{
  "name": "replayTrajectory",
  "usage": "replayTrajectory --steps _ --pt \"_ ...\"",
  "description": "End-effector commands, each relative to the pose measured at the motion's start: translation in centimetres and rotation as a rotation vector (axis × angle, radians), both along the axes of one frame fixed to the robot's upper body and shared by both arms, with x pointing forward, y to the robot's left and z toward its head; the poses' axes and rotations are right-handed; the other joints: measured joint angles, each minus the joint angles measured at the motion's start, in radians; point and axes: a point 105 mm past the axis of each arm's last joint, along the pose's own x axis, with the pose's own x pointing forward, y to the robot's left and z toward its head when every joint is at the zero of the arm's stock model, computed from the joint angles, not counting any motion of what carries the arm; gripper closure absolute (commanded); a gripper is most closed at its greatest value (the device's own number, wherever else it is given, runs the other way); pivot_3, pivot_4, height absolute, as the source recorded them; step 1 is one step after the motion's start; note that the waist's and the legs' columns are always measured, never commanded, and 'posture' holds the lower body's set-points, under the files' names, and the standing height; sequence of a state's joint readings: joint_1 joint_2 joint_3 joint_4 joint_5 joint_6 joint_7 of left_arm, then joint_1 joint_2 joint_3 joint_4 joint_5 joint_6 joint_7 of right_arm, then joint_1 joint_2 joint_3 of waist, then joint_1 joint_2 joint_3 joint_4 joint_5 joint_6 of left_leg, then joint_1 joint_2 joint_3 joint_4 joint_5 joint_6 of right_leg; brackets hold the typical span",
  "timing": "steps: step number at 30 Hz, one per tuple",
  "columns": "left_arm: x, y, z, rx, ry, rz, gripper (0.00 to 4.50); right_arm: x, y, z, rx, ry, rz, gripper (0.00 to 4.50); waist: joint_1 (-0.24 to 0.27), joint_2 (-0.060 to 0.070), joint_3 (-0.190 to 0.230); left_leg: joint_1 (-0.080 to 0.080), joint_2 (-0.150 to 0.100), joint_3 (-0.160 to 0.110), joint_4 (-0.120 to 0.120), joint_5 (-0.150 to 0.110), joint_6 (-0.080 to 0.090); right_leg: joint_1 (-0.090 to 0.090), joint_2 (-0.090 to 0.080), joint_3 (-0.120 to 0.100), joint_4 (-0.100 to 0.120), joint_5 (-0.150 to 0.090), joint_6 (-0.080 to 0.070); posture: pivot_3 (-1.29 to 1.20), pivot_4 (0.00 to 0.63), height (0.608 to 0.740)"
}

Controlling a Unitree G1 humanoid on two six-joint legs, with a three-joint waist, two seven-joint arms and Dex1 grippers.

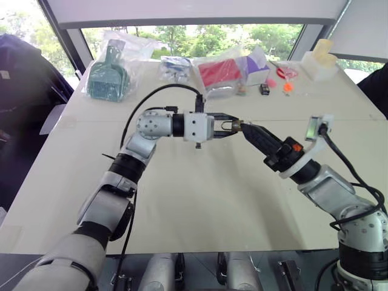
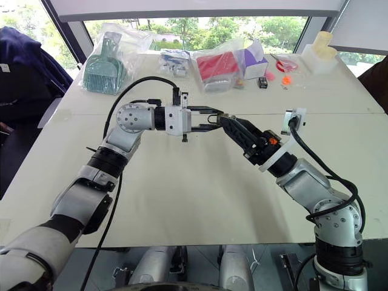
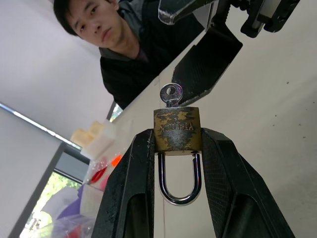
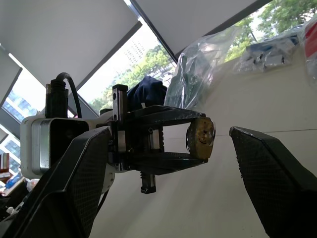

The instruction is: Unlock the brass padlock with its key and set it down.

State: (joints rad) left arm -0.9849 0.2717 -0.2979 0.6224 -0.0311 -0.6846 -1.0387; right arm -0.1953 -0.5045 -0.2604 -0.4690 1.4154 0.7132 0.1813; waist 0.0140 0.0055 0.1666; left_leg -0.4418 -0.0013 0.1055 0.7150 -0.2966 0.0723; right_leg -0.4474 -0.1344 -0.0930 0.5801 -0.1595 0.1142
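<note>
— What do we have in the left gripper?

— Its two black fingers are pinched on the brass padlock, pressing the tarnished body from both sides. We can read "YTELOCK" stamped across the brass, seen upside down in the left wrist view. The silvery shackle sits between the fingers, both its legs seated in the body. A small silver key stands in the keyway at the far end of the body.

— And the right gripper?

— Spread wide, in our right wrist view: one finger to either side of the padlock's end face, touching neither it nor the key. From the head camera we see its tips just beside the lock, the two grippers meeting nose to nose above the pale table.

— So where is the padlock?

— In the air over the middle of the table, carried by the left gripper alone.

— Anything further out?

— Along the table's far edge we see a teal plastic item in a clear bag, a red packet in plastic, a purple box and a small black box-like item; no writing on them is readable to us. A person in dark clothing leans in beyond the table.
</note>
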Motion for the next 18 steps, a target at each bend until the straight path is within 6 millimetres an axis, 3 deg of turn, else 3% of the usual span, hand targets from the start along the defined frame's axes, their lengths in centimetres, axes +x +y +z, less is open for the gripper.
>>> replayTrajectory --steps 1,9,12,18 --pt "-0.54 -0.47 2.04 -0.058 -0.079 -0.025 3.74 -0.09 0.17 0.58 0.006 -0.027 0.009 0.53 0.0 0.0 0.0 0.0 0.0 0.0 0.0 0.0 0.0 0.0 0.0 0.0 0.0 0.0 0.0 0.0 0.15 0.735" --pt "-1.13 -0.87 2.07 -0.068 -0.1 -0.052 3.74 0.29 0.16 0.26 0.021 -0.012 0.009 0.53 -0.001 0.0 0.0 0.0 0.0 0.0 0.0 0.0 0.0 0.0 0.0 0.0 0.0 0.0 0.0 0.0 0.15 0.735" --pt "-1.14 -0.87 2.07 -0.069 -0.101 -0.053 3.74 0.53 0.07 0.35 0.029 -0.013 0.0 1.22 -0.001 0.0 0.0 0.0 0.0 0.0 0.0 0.0 0.0 0.0 0.0 0.0 0.0 0.0 0.0 0.0 0.15 0.735" --pt "-1.36 -1.0 2.24 -0.08 -0.115 -0.058 3.74 0.88 0.45 0.04 0.003 -0.006 -0.005 4.19 -0.001 0.0 0.0 0.0 0.0 0.0 0.0 0.0 0.0 0.0 0.0 0.0 0.0 0.0 0.0 0.0 0.15 0.735"
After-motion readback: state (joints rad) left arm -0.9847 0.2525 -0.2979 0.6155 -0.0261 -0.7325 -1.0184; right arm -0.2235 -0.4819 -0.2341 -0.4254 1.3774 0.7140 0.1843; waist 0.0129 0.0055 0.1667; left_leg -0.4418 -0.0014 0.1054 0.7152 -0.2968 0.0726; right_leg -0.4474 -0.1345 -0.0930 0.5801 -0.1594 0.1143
